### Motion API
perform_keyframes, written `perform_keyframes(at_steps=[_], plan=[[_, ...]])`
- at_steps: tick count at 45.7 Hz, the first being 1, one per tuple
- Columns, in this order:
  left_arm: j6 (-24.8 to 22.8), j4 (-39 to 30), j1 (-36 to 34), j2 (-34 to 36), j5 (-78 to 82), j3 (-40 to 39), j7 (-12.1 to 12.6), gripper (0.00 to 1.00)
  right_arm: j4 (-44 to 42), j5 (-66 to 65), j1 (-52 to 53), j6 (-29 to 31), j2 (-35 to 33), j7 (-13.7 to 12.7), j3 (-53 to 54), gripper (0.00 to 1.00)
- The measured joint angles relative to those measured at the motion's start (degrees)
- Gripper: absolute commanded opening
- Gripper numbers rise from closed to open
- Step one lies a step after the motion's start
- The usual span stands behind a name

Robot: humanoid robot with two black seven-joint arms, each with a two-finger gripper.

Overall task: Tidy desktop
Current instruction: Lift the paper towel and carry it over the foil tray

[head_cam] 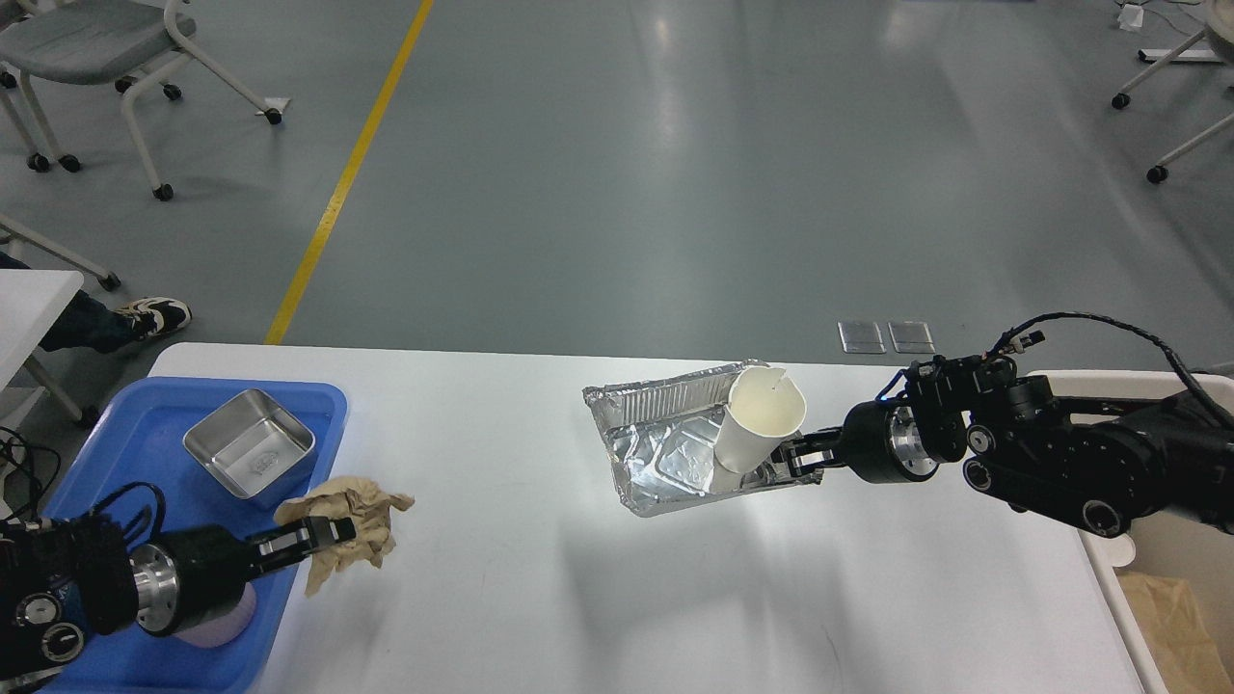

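My left arm hides a pink cup (pixel 217 627); the beige bin (pixel 1171 598) and blue tray (pixel 106 482) run off-frame.

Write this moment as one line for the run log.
left gripper: shut on crumpled brown paper, lifted | right gripper: shut on foil tray, paper cup inside | desktop
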Motion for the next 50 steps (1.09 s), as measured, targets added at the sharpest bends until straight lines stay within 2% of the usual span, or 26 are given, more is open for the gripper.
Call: perform_keyframes(at_steps=[6, 17, 26, 27, 34, 42, 50], plan=[[-1.45, -2.83, -2.12, 3.61, 0.04, -2.56, 0.13, 0.02, -0.08, 0.0, 0.0, 0.02, 0.02, 0.0, -0.02, 0.0], [-5.73, -3.17, -9.06, 7.76, -0.09, -3.14, 0.53, 0.03, -0.09, 0.0, -0.32, 0.02, -0.2, 0.0, -0.02, 0.0], [-8.69, -3.01, -16.94, 8.2, -0.49, -3.22, 1.67, 0.03, -0.06, 0.0, -0.32, 0.02, -0.18, 0.0, -0.02, 0.0], [-8.86, -3.02, -18.76, 7.74, -0.58, -3.22, 2.51, 0.03, -0.03, 0.0, -0.33, 0.02, -0.24, 0.0, -0.02, 0.0], [-8.93, -2.74, -22.46, 4.53, -0.7, -2.94, 4.1, 0.03, 0.02, 0.0, -0.35, 0.02, -0.37, 0.0, -0.03, 0.0], [-8.92, -0.5, -24.69, -2.05, -0.99, -2.68, 4.75, 0.04, 0.01, 0.0, -0.35, 0.02, -0.43, 0.0, -0.11, 0.0], [-8.86, 4.86, -26.04, -11.43, -1.01, -2.22, 4.87, 0.04, 0.01, 0.0, -0.35, 0.02, -0.4, 0.0, -0.11, 0.0]])
